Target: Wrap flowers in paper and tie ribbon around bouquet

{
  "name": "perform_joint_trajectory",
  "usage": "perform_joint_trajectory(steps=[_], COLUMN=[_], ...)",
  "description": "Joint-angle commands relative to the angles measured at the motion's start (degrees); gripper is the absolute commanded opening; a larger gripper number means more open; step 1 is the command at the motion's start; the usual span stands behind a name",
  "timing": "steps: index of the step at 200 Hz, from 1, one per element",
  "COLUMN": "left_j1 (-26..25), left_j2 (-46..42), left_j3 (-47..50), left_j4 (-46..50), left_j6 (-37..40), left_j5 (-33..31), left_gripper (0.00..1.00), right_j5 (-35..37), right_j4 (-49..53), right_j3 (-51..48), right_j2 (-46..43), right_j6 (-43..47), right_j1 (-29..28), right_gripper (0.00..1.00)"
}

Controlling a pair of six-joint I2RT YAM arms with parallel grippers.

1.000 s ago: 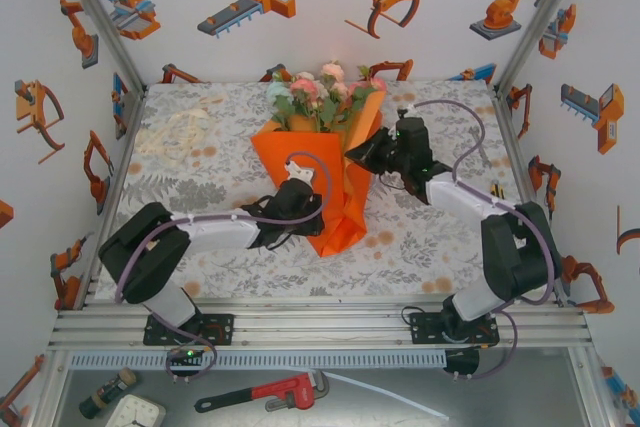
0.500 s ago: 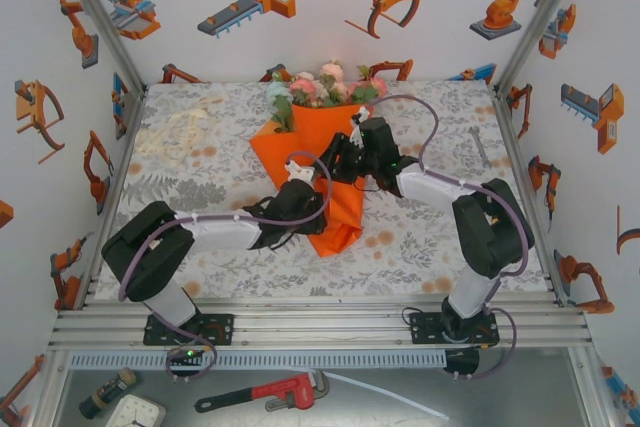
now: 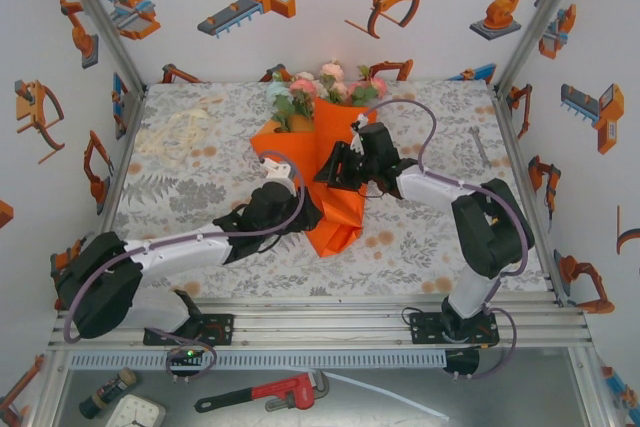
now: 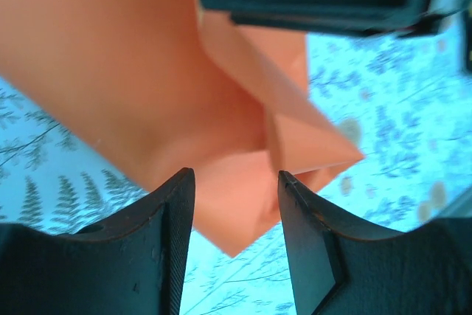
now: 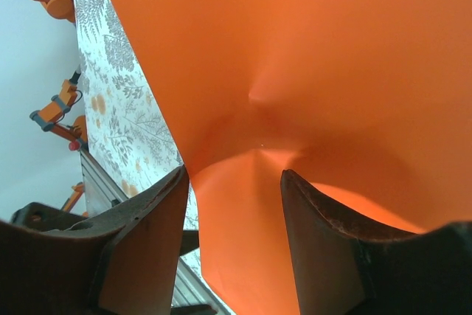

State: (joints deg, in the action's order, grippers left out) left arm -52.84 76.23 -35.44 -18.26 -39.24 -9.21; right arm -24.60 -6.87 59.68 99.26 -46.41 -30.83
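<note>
Paper (image 3: 340, 222) is lying folded into a rough cone at mid-table, with its narrow end pointing toward the arm bases and its wide end toward the back wall. Flowers (image 3: 322, 87) are sticking out of the wide end, with the blooms reaching the far edge of the table (image 3: 440, 237). Left end effector (image 3: 308, 213) is sitting at the cone's left flank, on the lower half. In the left wrist view its fingers (image 4: 166, 245) are standing moderately apart, and a folded corner of the paper is showing in the gap beyond them, not pinched; I cannot tell whether either finger is touching it. Right end effector (image 3: 332, 165) is hovering over the cone's upper right part. In the right wrist view its jaws are likewise standing apart at a middling width, gripping nothing, while creased orange sheet is spanning the space past them. Ribbon (image 3: 175, 137) is lying in a loose curl on the far-left part of the table, well apart from the cone and not tied around it.
</note>
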Motion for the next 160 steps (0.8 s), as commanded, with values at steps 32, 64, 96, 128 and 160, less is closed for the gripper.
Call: perform_joint_trajectory(steps=[32,64,96,128,160], left_j1=[-0.15,0.19,0.50,0.46,0.08], left_j2=[9.40,19.87,27.04,26.07,22.26], left_j3=[-1.58,0.79,2.05,2.52,0.15], left_j4=[-11.91,-29.33,-38.96,-36.49,-25.63], left_j6=[-19.33,-28.80,-35.22,-35.02,-30.63], left_j5=[10.73,14.17,15.20,13.95,12.12], left_gripper=[0.67,0.62,0.39,0.28,0.22], right_j5=[-0.67,-1.12,-0.82,5.90,13.03], right_j4=[-0.24,-1.24,-0.23,8.14,12.41], right_j3=[0.00,-1.18,-1.64,-2.76,-10.36], right_j2=[1.03,0.30,-1.91,-10.08,-21.76], right_j6=[-0.02,-1.05,-1.29,4.97,11.08], right_j1=[0.25,0.24,0.46,1.46,2.08], right_gripper=[0.52,0.52,0.52,0.58,0.64])
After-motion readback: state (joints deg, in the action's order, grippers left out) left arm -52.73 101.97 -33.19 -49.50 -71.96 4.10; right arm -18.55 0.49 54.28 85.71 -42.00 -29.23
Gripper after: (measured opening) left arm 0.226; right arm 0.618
